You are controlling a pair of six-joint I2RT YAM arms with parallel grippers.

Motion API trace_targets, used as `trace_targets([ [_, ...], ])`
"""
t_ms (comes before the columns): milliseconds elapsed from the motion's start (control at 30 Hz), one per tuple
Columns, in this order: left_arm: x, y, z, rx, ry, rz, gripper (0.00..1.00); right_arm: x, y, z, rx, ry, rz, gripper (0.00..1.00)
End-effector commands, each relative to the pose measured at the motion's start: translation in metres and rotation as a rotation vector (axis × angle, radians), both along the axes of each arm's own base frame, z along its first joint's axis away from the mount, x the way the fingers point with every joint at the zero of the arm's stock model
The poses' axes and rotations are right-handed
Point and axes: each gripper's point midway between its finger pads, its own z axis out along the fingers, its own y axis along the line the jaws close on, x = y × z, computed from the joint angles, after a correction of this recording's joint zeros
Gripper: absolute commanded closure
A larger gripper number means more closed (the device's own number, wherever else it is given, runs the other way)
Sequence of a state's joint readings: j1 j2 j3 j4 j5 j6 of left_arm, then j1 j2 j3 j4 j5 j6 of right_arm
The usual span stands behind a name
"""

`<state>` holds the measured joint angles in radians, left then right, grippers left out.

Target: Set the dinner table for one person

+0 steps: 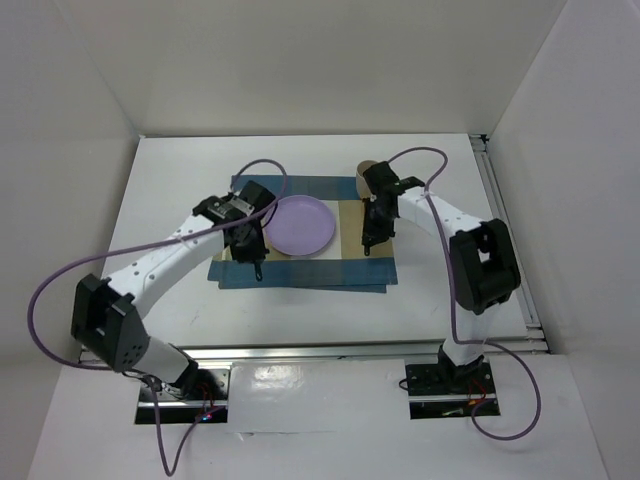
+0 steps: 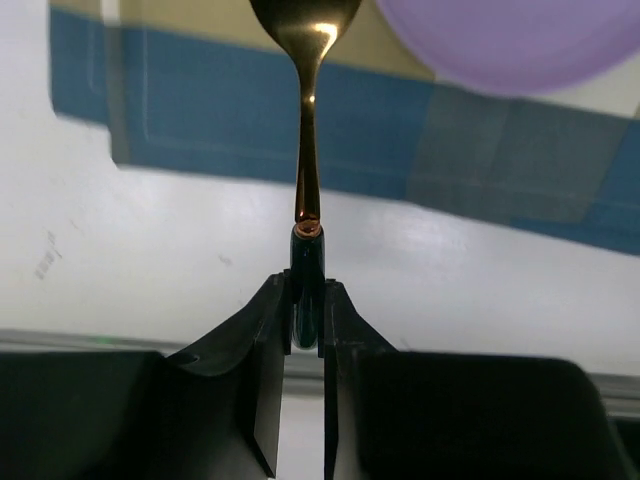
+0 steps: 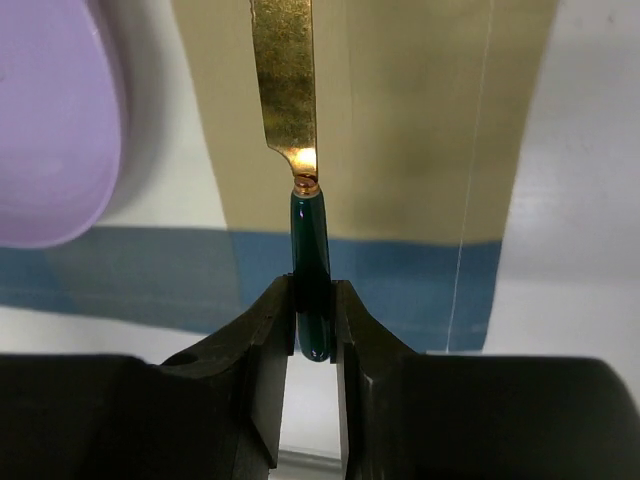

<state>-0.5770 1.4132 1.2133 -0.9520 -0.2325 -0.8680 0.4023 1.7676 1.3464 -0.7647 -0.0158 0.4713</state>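
The white dinner table carries a blue-and-tan placemat with a purple plate on it. My left gripper is shut on the dark green handle of a gold spoon. The spoon's bowl lies over the placemat, just left of the plate. My right gripper is shut on the green handle of a gold knife. The knife's blade lies over the tan stripe of the placemat, right of the plate. I cannot tell whether either utensil touches the cloth.
A brown cup stands at the placemat's far right corner, just behind the right wrist. Silver rails run along the table's near edge and right edge. White walls enclose the far and side edges.
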Motion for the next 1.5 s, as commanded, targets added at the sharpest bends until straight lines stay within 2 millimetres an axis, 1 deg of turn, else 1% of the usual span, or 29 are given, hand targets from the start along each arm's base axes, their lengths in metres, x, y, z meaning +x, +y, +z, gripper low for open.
trace_targets([
  [0,0.038,0.025,0.002,0.128,-0.02,-0.026,1.0,0.03,0.014,-0.005,0.038,-0.064,0.039,1.0],
  [100,0.078,0.032,0.002,0.143,-0.043,-0.022,1.0,0.036,0.013,-0.024,0.026,-0.034,0.029,1.0],
  [133,0.087,0.033,-0.01,0.161,-0.019,-0.031,1.0,0.037,0.01,-0.03,0.012,-0.024,0.012,0.96],
  [167,0.095,0.038,-0.014,0.165,-0.002,-0.042,1.0,0.037,0.008,-0.035,-0.002,-0.016,0.008,0.84],
  [200,0.107,0.038,-0.011,0.16,-0.015,-0.03,1.0,0.036,0.007,-0.037,-0.011,-0.003,-0.007,0.77],
  [233,0.112,0.04,-0.017,0.171,0.001,-0.036,1.0,0.036,0.007,-0.038,-0.011,-0.003,-0.007,0.62],
  [267,0.121,0.045,-0.032,0.192,0.029,-0.05,1.0,0.038,0.004,-0.038,-0.03,-0.011,-0.015,0.34],
  [300,0.125,0.044,-0.038,0.181,0.046,-0.06,1.0,0.035,0.006,-0.032,-0.028,-0.015,-0.006,0.24],
  [367,0.137,0.04,-0.042,0.186,0.047,-0.074,1.0,0.035,0.003,-0.021,-0.037,-0.039,-0.023,0.16],
  [433,0.145,0.049,-0.06,0.217,0.086,-0.074,1.0,0.032,0.001,0.0,-0.022,-0.074,-0.024,0.12],
  [500,0.155,0.048,-0.065,0.209,0.091,-0.079,1.0,0.025,-0.003,0.01,-0.022,-0.089,-0.037,0.11],
  [533,0.157,0.046,-0.077,0.207,0.118,-0.097,1.0,0.02,-0.005,0.026,-0.01,-0.117,-0.038,0.11],
  [567,0.163,0.04,-0.077,0.185,0.114,-0.103,1.0,0.014,-0.012,0.027,-0.014,-0.109,-0.049,0.11],
  [633,0.163,0.041,-0.085,0.178,0.146,-0.112,1.0,0.005,-0.018,0.045,-0.006,-0.144,-0.065,0.11],
  [667,0.165,0.04,-0.089,0.182,0.16,-0.113,0.89,-0.001,-0.028,0.046,-0.02,-0.136,-0.083,0.09],
  [700,0.163,0.04,-0.089,0.18,0.168,-0.102,0.73,-0.005,-0.032,0.05,-0.028,-0.146,-0.088,0.09],
  [733,0.163,0.04,-0.089,0.18,0.168,-0.101,0.57,-0.005,-0.041,0.064,-0.017,-0.177,-0.112,0.09],
  [767,0.163,0.04,-0.089,0.177,0.168,-0.093,0.41,-0.008,-0.048,0.067,-0.025,-0.18,-0.127,0.09],
  [800,0.163,0.04,-0.089,0.177,0.168,-0.093,0.34,-0.011,-0.053,0.071,-0.026,-0.181,-0.14,0.08],
  [833,0.165,0.043,-0.083,0.172,0.152,-0.083,0.3,-0.009,-0.062,0.076,-0.029,-0.199,-0.166,0.08],
  [900,0.158,0.045,-0.078,0.17,0.156,-0.074,0.3,-0.01,-0.073,0.091,-0.032,-0.231,-0.188,0.08],
  [1000,0.159,0.05,-0.052,0.154,0.098,-0.06,0.3,-0.005,-0.091,0.11,-0.037,-0.283,-0.244,0.07],
  [1033,0.161,0.053,-0.044,0.148,0.079,-0.049,0.3,-0.004,-0.096,0.11,-0.043,-0.283,-0.249,0.07],
  [1067,0.159,0.054,-0.028,0.141,0.05,-0.047,0.3,-0.003,-0.103,0.114,-0.042,-0.295,-0.271,0.07],
  [1133,0.156,0.055,-0.011,0.137,0.022,-0.055,0.3,0.004,-0.106,0.125,-0.027,-0.342,-0.284,0.06],
  [1233,0.15,0.055,0.023,0.111,-0.049,-0.064,0.3,0.009,-0.113,0.131,-0.022,-0.37,-0.308,0.03],
  [1333,0.141,0.062,0.05,0.073,-0.109,-0.05,0.3,0.011,-0.117,0.128,-0.027,-0.361,-0.32,0.01],
  [1433,0.132,0.07,0.063,0.05,-0.148,-0.044,0.3,0.014,-0.123,0.128,-0.03,-0.361,-0.338,0.01],
  [1467,0.123,0.066,0.069,0.02,-0.159,-0.057,0.3,0.014,-0.123,0.129,-0.026,-0.36,-0.346,0.01],
])
